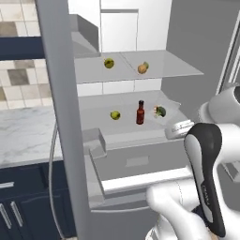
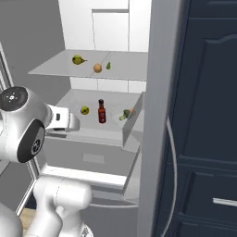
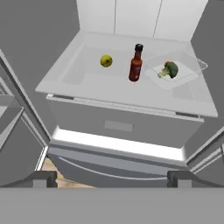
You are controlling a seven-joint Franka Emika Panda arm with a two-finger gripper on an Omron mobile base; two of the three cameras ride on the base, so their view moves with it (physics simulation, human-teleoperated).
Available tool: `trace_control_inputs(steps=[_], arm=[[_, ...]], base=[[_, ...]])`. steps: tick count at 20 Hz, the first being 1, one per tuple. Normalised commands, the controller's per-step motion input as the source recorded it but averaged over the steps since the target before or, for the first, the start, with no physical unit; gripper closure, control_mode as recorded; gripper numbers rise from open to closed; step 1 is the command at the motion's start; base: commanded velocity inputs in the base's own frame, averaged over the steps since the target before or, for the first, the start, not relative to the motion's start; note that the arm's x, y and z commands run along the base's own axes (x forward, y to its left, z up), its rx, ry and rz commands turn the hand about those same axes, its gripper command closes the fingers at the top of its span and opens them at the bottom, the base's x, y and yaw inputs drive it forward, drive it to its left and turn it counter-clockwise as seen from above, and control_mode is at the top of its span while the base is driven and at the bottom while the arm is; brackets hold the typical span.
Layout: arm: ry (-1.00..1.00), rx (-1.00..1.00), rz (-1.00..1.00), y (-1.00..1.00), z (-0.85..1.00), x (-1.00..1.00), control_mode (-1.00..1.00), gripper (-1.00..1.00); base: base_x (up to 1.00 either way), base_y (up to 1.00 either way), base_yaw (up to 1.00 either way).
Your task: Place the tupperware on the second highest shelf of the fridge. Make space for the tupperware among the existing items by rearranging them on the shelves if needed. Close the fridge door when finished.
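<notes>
The fridge stands open, both doors swung out. The tupperware, a clear shallow tray with a broccoli floret in it, rests at the right end of the lower visible shelf. The dark red bottle stands just left of it, and a yellow-green fruit lies further left. On the shelf above lie another yellow-green fruit and an orange fruit. My gripper hangs open and empty in front of the fridge, back from the shelf's front edge and a little above it.
The left door's edge rises close on my left, with a door bin jutting inward. The right door stands on the right, its bin partly hiding the tupperware. A grey drawer front lies below the shelf. Navy cabinets flank the fridge.
</notes>
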Motion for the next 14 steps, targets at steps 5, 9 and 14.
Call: trace_control_inputs(steps=[5,9,14], arm=[[0.00,0.00,0.00,0.00,0.00,0.00,1.00,-1.00],[0.00,0.00,0.00,0.00,0.00,0.00,1.00,-1.00],[0.00,0.00,0.00,0.00,0.00,0.00,1.00,-1.00]], base=[[-0.73,0.00,0.00],[-0.65,0.00,0.00],[-0.53,0.00,0.00]])
